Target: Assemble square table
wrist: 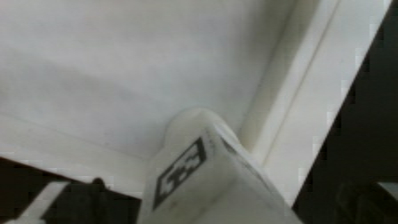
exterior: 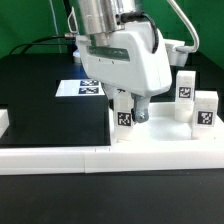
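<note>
The square table top (exterior: 170, 138) is a white slab with a raised rim, lying at the exterior view's right. My gripper (exterior: 126, 103) is open, and a white tagged leg (exterior: 124, 119) stands upright at the top's left corner. I cannot tell whether the leg's lower end touches the top. In the wrist view this leg (wrist: 199, 168) shows its black-white tag, with the top's flat face (wrist: 125, 80) and rim (wrist: 294, 90) behind it. Two more tagged legs (exterior: 185, 86) (exterior: 205, 109) stand upright at the far right.
The marker board (exterior: 79, 88) lies flat on the black table behind the arm. A long low white border rail (exterior: 60, 156) runs along the front, with a short white piece (exterior: 4, 122) at the exterior view's left edge.
</note>
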You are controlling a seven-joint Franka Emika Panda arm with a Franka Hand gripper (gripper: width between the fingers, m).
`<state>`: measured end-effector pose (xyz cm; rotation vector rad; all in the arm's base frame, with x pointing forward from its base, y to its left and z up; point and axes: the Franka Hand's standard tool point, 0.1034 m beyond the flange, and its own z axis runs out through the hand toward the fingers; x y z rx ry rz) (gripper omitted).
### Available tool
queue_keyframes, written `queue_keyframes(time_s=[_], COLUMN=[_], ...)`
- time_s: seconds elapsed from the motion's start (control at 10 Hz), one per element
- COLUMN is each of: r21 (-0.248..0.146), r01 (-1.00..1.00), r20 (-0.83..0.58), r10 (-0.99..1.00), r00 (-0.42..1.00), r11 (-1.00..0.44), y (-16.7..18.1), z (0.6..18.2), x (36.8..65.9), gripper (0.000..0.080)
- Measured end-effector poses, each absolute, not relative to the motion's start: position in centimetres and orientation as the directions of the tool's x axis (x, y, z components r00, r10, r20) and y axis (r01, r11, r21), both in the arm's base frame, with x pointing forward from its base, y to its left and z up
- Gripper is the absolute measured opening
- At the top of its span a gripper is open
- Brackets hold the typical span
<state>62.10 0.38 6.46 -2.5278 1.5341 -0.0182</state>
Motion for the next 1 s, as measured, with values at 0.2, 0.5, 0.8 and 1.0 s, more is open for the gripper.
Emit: queue_keyframes(time_s=[0.2, 0.5, 0.8, 1.0], r21=[-0.17, -0.124, -0.12, -0.116], r01=[-0.745, -0.516, -0.599, -0.71], r20=[-0.04, -0.004, -0.016, -0.033], r10=[-0.751, -0.52, -0.601, -0.712], r00=[0.659, 0.854, 0.799, 0.701], r11=[-0.645, -0.848, -0.792, -0.694], y=[0.17, 0.24, 0.16, 0.13], z=[6.46, 6.54, 6.49, 6.47], x=[62.1, 62.35, 62.32, 62.32], gripper=[0.0648, 0.0648, 0.0389, 0.0288])
